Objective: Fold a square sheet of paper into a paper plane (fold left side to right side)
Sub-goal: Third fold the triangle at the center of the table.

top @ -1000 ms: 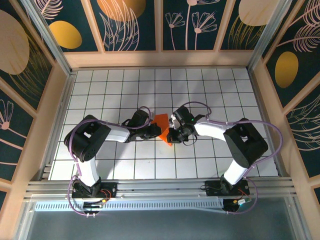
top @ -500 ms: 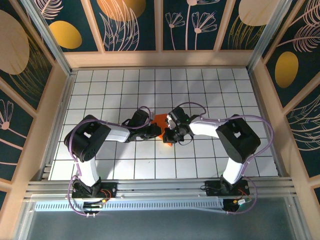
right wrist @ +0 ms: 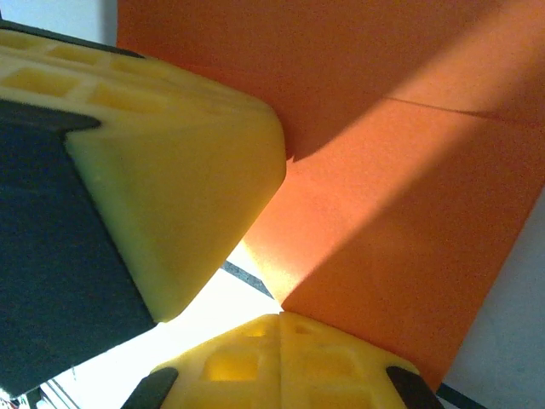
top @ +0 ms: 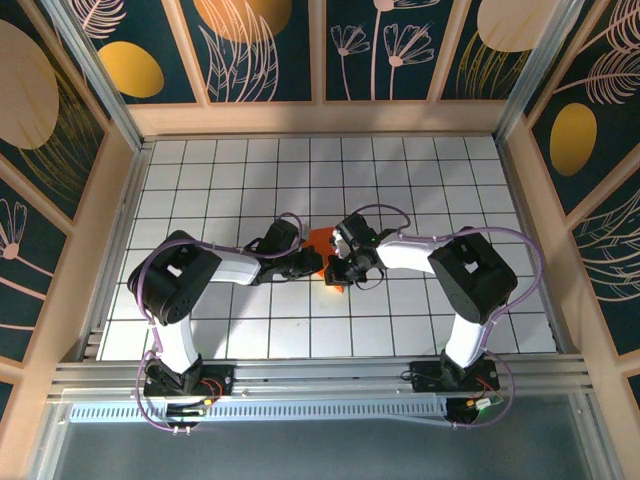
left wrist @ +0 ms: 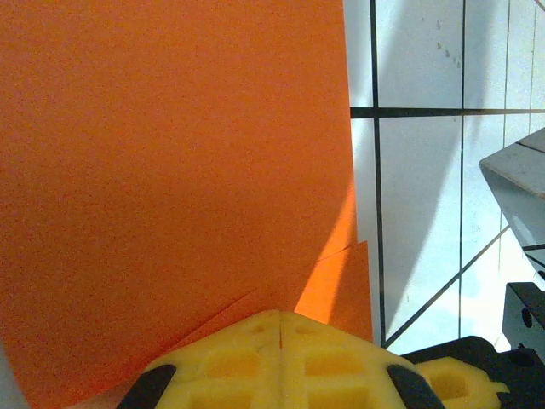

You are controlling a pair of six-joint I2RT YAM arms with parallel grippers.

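Square sheet of paper point(top: 320, 240), bright orange, lies about midway between the left and right edges of the table point(top: 420, 170), a little closer to the near edge than the far one. It is mostly hidden under the two pincers that meet over it. From the left wrist the paper point(left wrist: 170, 170) fills most of the view, with a second, lighter flap showing at its lower right. From the right wrist a straight crease runs across the sheet point(right wrist: 409, 213).

The table is white with a dark grid. Wood-framed wall panels point(top: 265, 50) in dark blue with gold discs and leaf outlines enclose it, and a metal rail point(top: 320, 375) runs along the near edge.

Both arms bend low and reach inward from their bases. The left pincer point(top: 312, 263) has its yellow foam pads point(left wrist: 221, 366) pressed together, tips at the paper's edge. The right pincer point(top: 338, 270) also has its pads point(right wrist: 221, 366) pressed together, just beside the left one's yellow finger point(right wrist: 170, 170). I cannot tell whether either is pinching the paper.
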